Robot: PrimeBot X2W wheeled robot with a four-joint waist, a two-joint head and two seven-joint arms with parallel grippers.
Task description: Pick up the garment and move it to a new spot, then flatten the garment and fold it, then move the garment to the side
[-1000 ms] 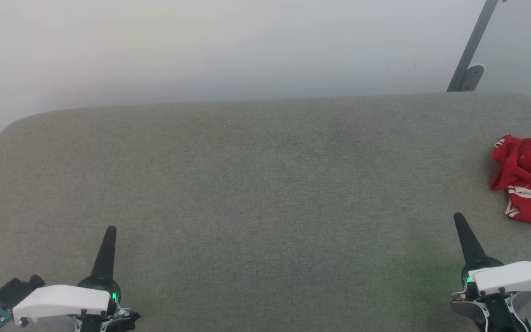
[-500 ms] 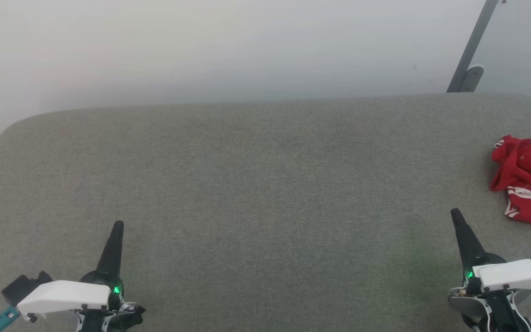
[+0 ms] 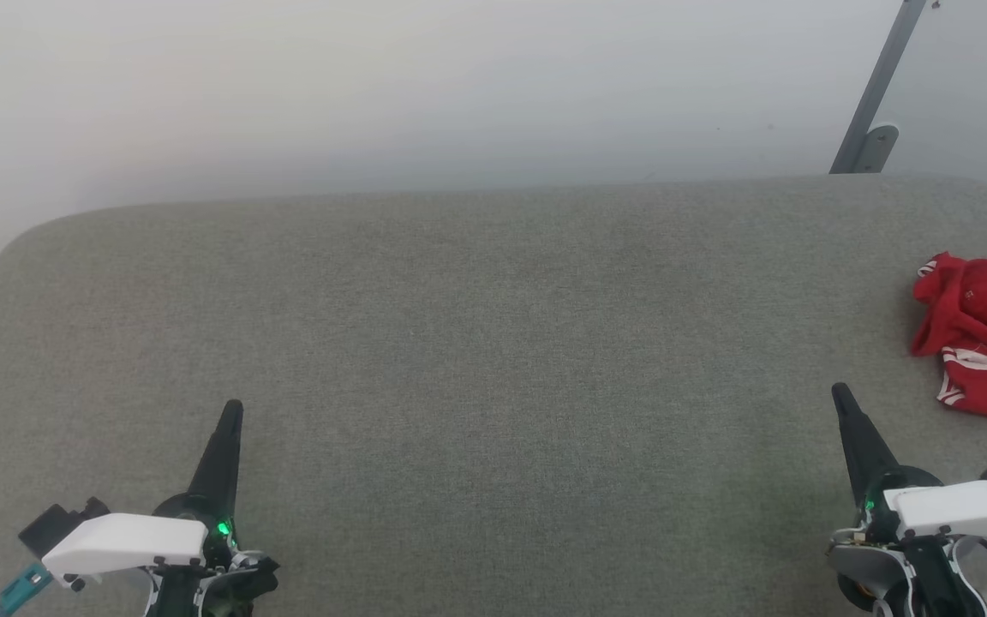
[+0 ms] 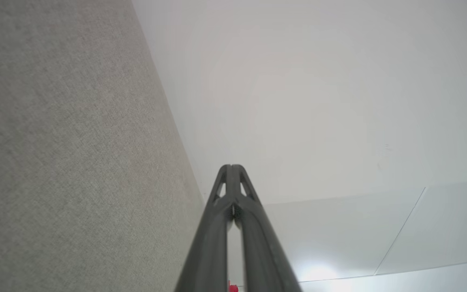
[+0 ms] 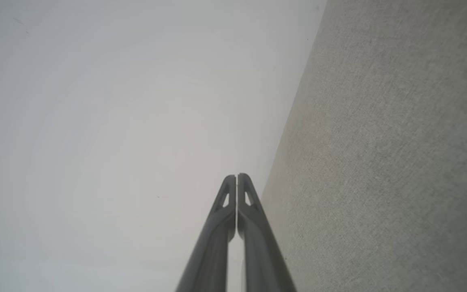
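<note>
Left gripper (image 3: pixel 234 410) at seven o'clock, right gripper (image 3: pixel 839 392) at five, both claws pressed together on nothing. The garment (image 3: pixel 986 334) lies crumpled at three o'clock on the grey pad (image 3: pixel 493 343), apart from both.

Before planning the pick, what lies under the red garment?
The garment lies crumpled directly on the grey fabric surface. Anything beneath its folds is covered, and its right part leaves the picture.

Grey fabric-covered table (image 3: pixel 493 343) against pale wall (image 3: pixel 373 86) — slanted grey metal bar (image 3: pixel 880 77) behind
</note>
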